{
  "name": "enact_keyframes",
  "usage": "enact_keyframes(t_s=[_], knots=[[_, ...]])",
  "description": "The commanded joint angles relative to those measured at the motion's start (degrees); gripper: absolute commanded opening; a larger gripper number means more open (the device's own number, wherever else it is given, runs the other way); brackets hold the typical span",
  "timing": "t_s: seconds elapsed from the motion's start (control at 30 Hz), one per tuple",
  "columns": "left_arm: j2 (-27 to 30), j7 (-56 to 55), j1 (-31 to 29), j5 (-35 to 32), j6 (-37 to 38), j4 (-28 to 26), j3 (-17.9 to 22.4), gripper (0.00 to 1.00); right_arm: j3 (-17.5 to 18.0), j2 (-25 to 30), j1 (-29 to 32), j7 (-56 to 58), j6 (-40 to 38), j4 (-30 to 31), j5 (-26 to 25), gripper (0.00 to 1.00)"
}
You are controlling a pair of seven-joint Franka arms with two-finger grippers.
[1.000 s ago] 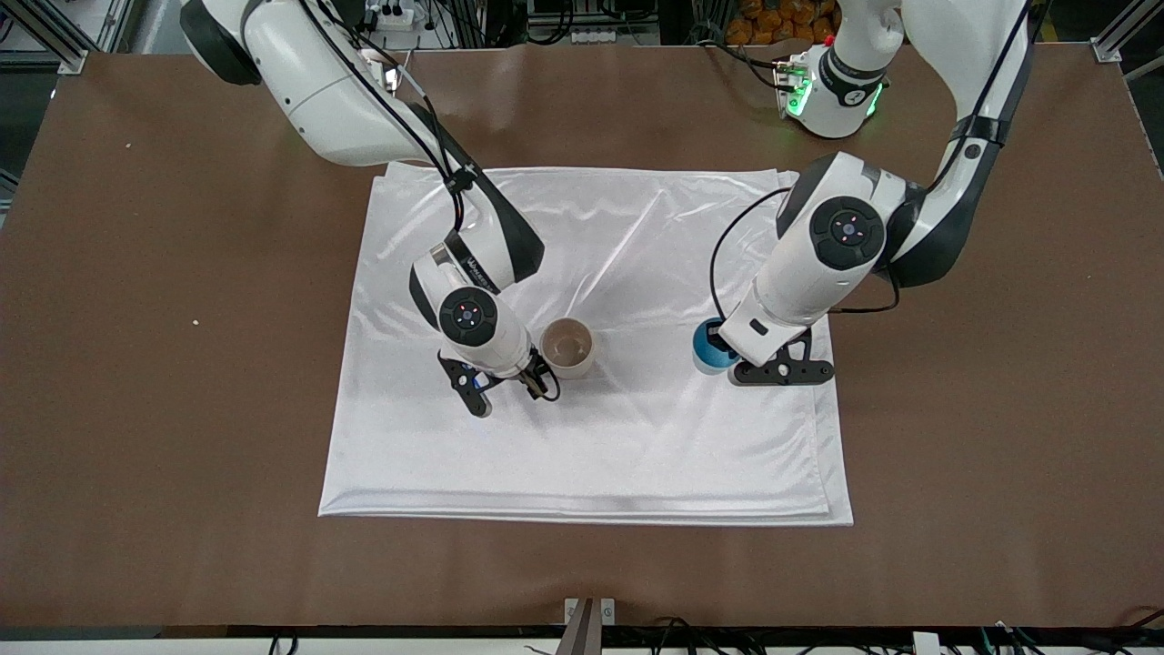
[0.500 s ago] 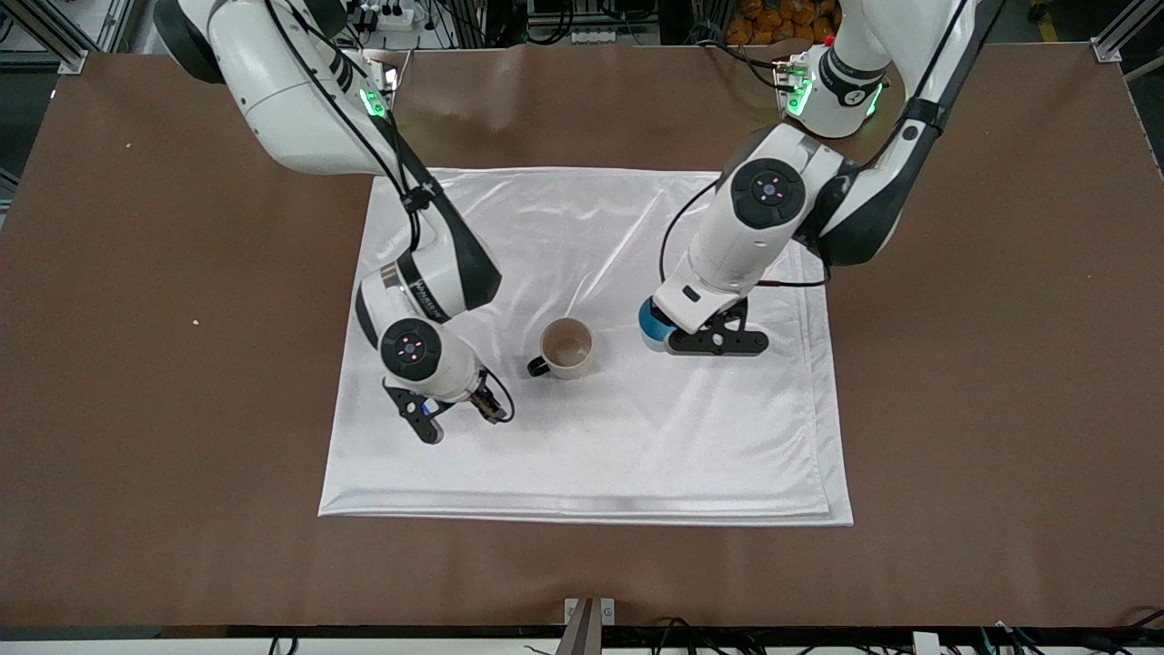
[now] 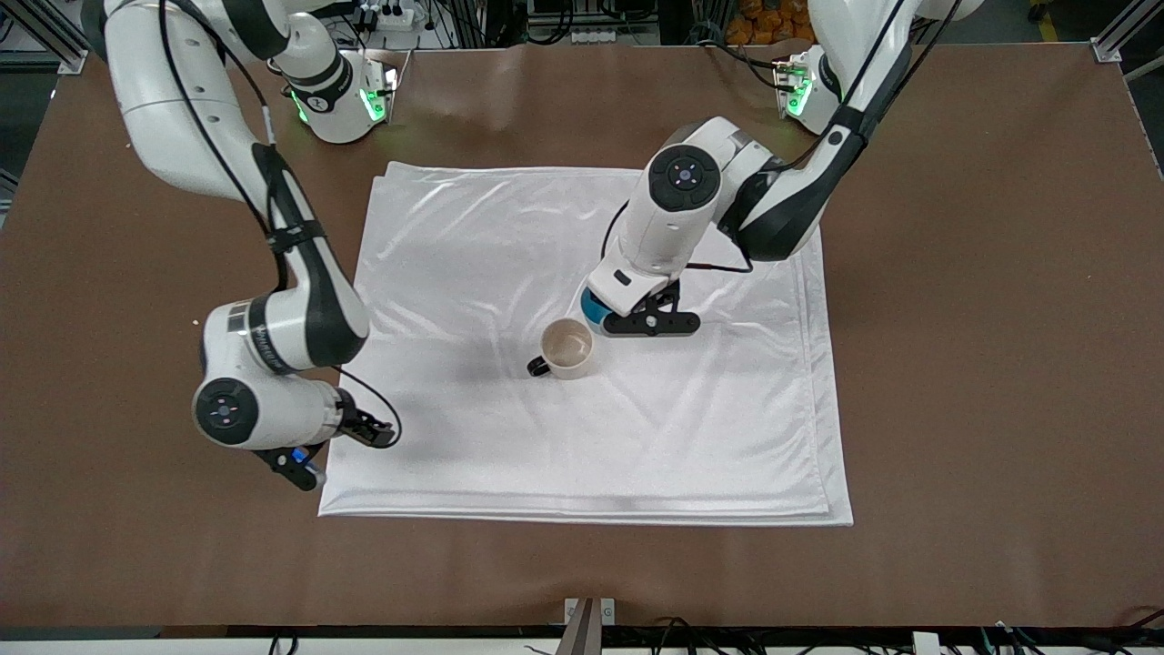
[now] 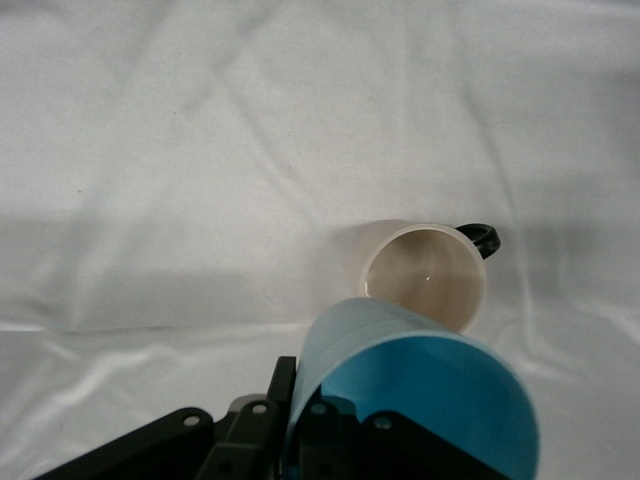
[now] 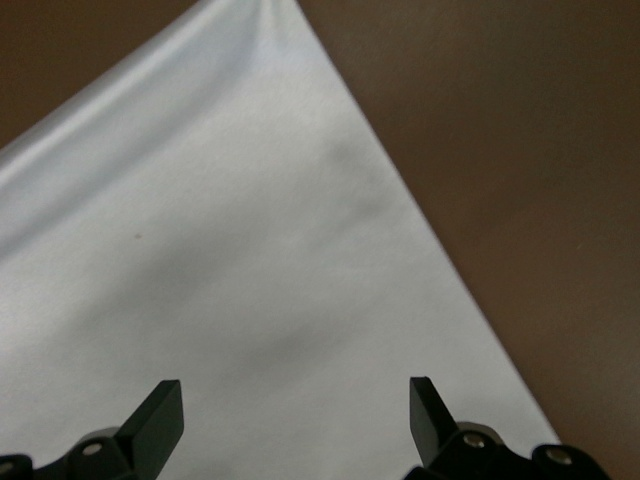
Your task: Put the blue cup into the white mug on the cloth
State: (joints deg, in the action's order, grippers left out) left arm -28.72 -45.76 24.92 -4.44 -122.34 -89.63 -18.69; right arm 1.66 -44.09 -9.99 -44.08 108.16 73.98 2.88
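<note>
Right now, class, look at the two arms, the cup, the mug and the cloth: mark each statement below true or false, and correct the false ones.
1. The left gripper holds the blue cup. True.
2. The blue cup already sits inside the white mug. False: it is held up beside the mug, and the mug is empty.
3. The white mug stands upright on the cloth. True.
4. The right gripper is shut on the mug's handle. False: it is open and empty, over the cloth's corner at the right arm's end.
</note>
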Motion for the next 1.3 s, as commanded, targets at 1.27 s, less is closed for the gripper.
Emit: enact_keyframes(t_s=[1.27], knots=[[-12.59,-7.51,9.79,-1.62,-10.02,6.75,6.82,0.00,1.50,38.29,11.40,29.40,6.98,37.73,-5.26,1.00]])
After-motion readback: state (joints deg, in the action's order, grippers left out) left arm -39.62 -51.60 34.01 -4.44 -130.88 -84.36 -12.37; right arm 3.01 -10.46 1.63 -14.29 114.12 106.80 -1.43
